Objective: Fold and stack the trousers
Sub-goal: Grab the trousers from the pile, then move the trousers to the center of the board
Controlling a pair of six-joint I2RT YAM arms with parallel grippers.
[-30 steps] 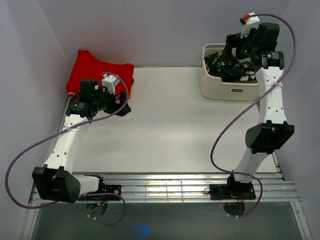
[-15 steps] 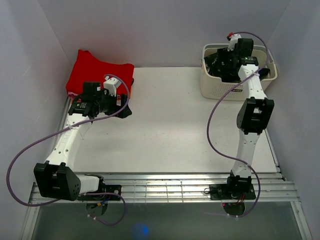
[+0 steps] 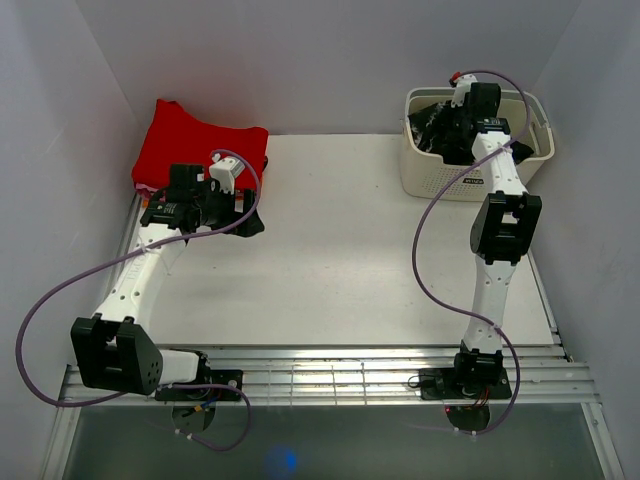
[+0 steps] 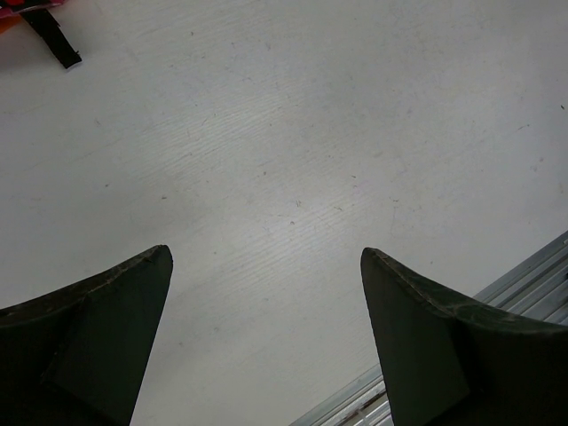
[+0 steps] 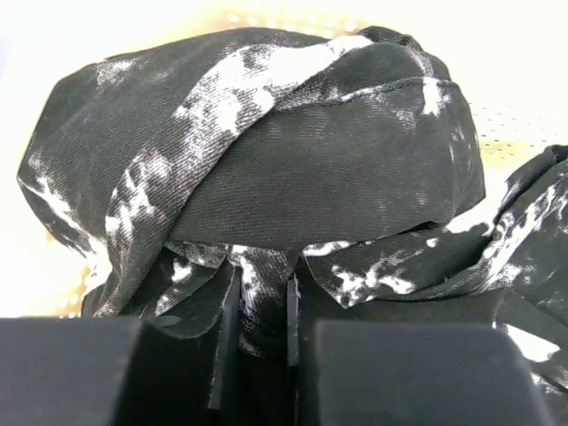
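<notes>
Trousers point(image 5: 293, 160): bunched in basket point(image 3: 470, 182), upper right. Right gripper point(image 5: 263, 311) pinched a fold; left gripper point(image 4: 266, 302) spread, empty. Step: retrieval. Next move probably required lifting clear.

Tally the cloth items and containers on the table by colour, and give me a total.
Red: 1, the garment at the far left corner.
Black with white splatter: 1, the trousers, bundled in the basket.
White: 1, the basket at the far right corner.
Pink and orange: at least 1, the cloth under the red garment.
Total: at least 4
</notes>
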